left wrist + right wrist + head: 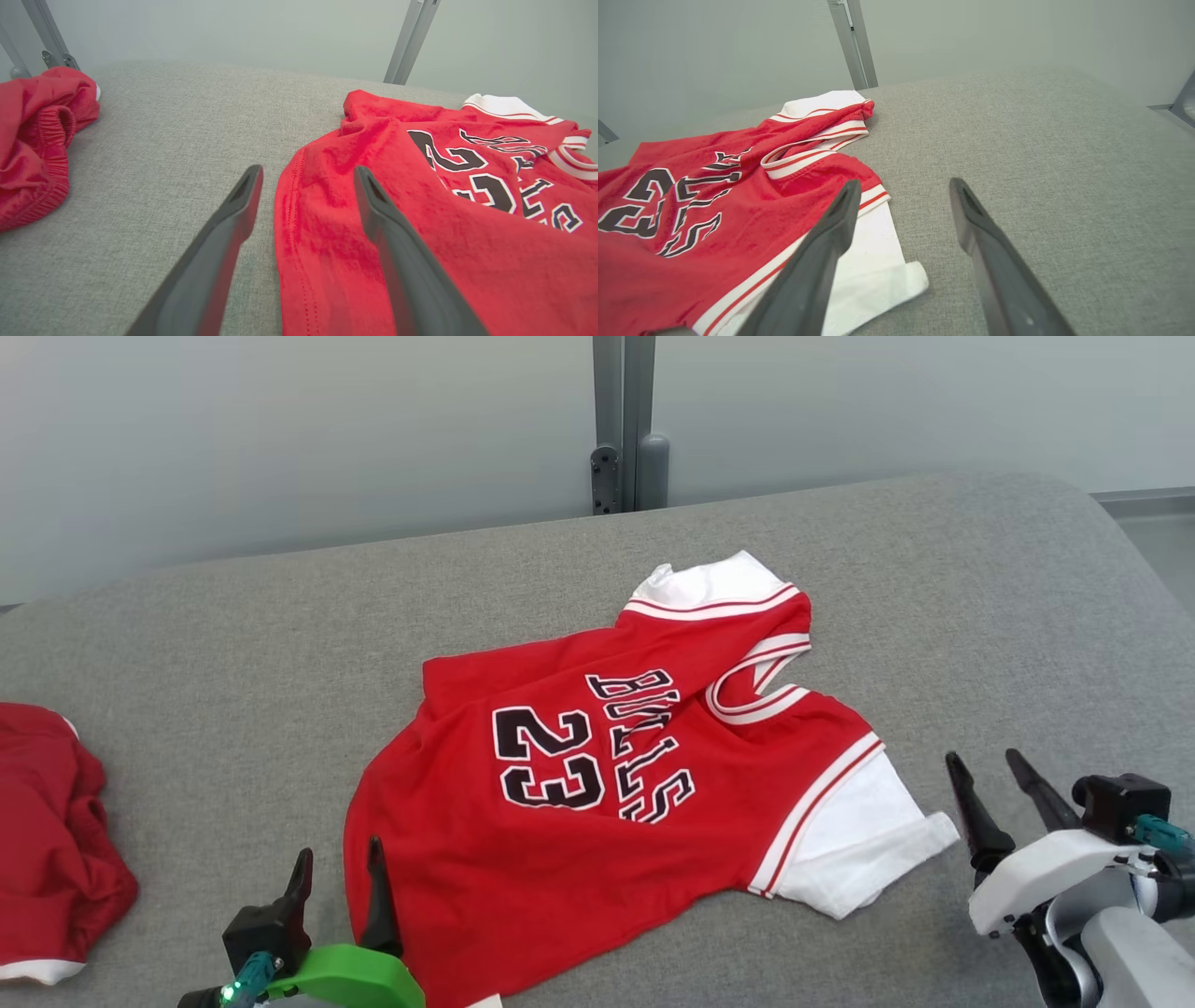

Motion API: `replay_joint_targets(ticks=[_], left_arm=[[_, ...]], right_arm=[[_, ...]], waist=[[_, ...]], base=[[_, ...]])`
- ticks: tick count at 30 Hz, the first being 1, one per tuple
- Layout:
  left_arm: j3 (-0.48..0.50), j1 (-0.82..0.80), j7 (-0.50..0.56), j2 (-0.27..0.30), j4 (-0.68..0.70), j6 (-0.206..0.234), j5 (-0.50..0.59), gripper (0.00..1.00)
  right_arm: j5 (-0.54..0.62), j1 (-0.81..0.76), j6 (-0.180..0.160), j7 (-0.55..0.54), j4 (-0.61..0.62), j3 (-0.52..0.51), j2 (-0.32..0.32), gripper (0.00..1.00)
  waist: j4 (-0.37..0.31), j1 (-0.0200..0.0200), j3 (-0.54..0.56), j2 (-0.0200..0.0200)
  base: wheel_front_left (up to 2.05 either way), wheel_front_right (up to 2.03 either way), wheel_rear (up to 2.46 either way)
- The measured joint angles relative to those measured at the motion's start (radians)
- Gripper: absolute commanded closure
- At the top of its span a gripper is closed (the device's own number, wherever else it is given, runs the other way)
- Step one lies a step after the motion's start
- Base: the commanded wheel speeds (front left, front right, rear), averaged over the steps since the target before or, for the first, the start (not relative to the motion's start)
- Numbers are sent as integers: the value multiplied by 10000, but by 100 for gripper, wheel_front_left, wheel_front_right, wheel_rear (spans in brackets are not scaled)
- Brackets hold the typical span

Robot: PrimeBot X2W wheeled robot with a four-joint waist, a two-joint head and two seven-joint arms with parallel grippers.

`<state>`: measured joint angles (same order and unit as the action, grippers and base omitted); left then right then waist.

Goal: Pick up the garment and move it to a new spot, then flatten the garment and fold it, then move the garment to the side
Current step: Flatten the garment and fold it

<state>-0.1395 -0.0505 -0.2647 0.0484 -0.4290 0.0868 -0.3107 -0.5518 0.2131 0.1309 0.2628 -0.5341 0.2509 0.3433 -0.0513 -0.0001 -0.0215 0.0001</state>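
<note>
- Overhead, from the head camera, a red basketball jersey (pixel 597 775) with white sleeves and black "BULLS 23" lettering lies spread but slightly rumpled at the centre of the grey fabric-covered bench (pixel 980 616). Its collar points toward 2 o'clock and its hem toward 7 o'clock.
  The left hand (pixel 338 849) sits at 7 o'clock with its fingers apart, one of them over the hem edge.
  The right hand (pixel 982 756) stands at 4 o'clock, open and gripping nothing, just beside the near white sleeve (pixel 859 840).
  A crumpled red garment (pixel 47 840) lies at 9 o'clock, well apart from the jersey, and a grey metal post (pixel 624 420) rises at 12 o'clock.
- Left wrist camera: the left hand (pixel 308 170) is open. The stitched hem of the jersey (pixel 420 210) runs between its fingers, with the 5 o'clock finger over red cloth and the other over bare bench (pixel 177 140). The crumpled red garment (pixel 32 140) is at 9 o'clock.
- Right wrist camera: the right hand (pixel 904 183) is open and empty. Its 7 o'clock finger is over the white sleeve (pixel 878 261) and the other over bare bench (pixel 1041 163). The jersey (pixel 691 210) spreads toward 9 o'clock.
</note>
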Motion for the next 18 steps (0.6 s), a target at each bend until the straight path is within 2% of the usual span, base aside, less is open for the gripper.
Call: replay_joint_targets(ticks=[9,16,18], left_arm=[[-173,-181,0,2,-328,-82,-63,0],[-623,-1184,0,-2,-1392,-391,-326,0],[-788,-1514,0,0,-2109,-428,-428,0]], right_arm=[[709,860,0,-2,270,-372,-420,0],[1032,1442,0,-2,240,-255,-817,0],[1080,1564,0,-2,240,-221,-865,0]], waist=[[311,0,-278,0],[496,0,-784,0],[518,0,-966,0]], base=[[0,0,0],[0,0,0],[0,0,0]])
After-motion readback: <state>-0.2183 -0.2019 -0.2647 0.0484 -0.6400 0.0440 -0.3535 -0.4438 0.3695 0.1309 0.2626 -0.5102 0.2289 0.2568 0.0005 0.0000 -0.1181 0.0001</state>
